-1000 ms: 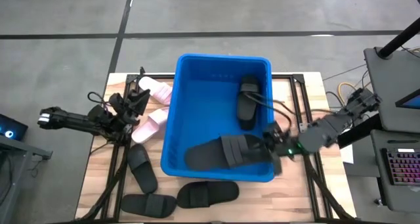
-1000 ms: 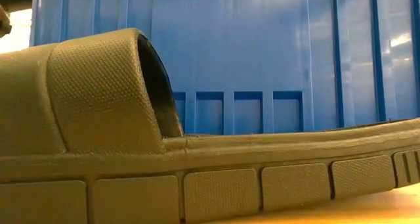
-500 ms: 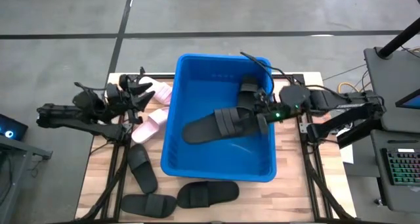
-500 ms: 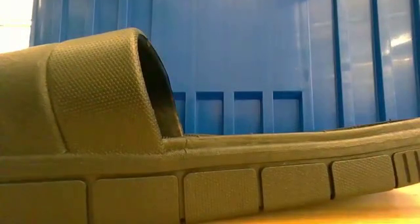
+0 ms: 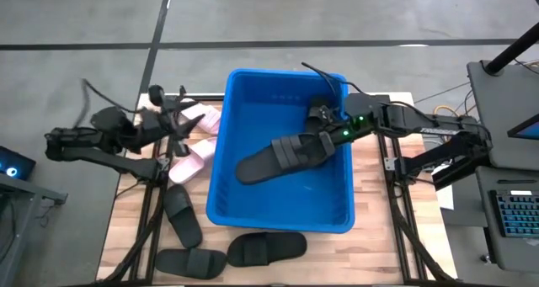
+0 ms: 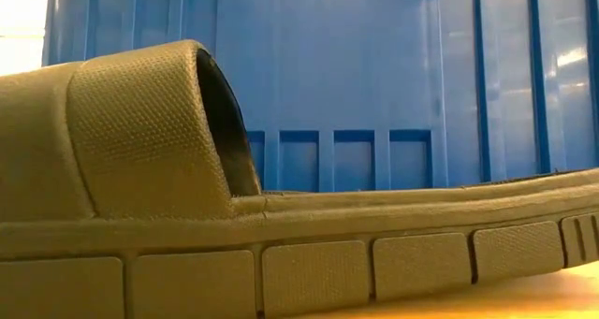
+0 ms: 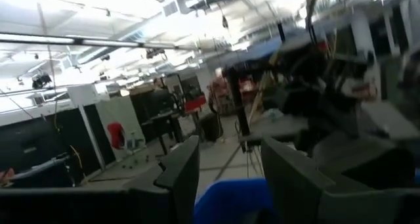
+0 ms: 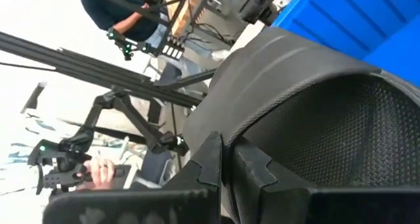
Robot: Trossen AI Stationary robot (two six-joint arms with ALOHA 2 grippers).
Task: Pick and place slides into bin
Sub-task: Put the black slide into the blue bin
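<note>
The blue bin (image 5: 221,152) stands mid-table. Over its inside hangs a black slide (image 5: 278,159), with my right gripper (image 5: 335,138) shut on its right end. A second black slide (image 5: 318,116) lies at the bin's far right, partly hidden by the arm. My left gripper (image 5: 179,119) is open and raised, above two pink slides (image 5: 202,116) (image 5: 192,162) lying left of the bin. Three black slides (image 5: 181,215) (image 5: 189,260) (image 5: 267,247) lie flat on the table near its front edge. My right gripper pinches the slide between its two fingers (image 8: 210,159) at the strap's edge (image 8: 239,129), at the slide's right end. The fingers come from the table's right, slanting slightly down. The slide reaches leftward over the bin's middle; whether its free end (image 5: 242,169) touches the floor cannot be told.
In the low view a black slide (image 6: 140,169) fills the foreground before the bin's ribbed wall (image 6: 374,76). Dark frame rails (image 5: 150,220) run along the table's left and right sides. A desk with a keyboard (image 5: 514,220) stands beyond the right edge.
My right gripper has swung from the bin's near right corner toward the far edge, carrying the black slide from the near wall to above the bin's middle. My left gripper has risen from the pink slides and rolled, still open.
</note>
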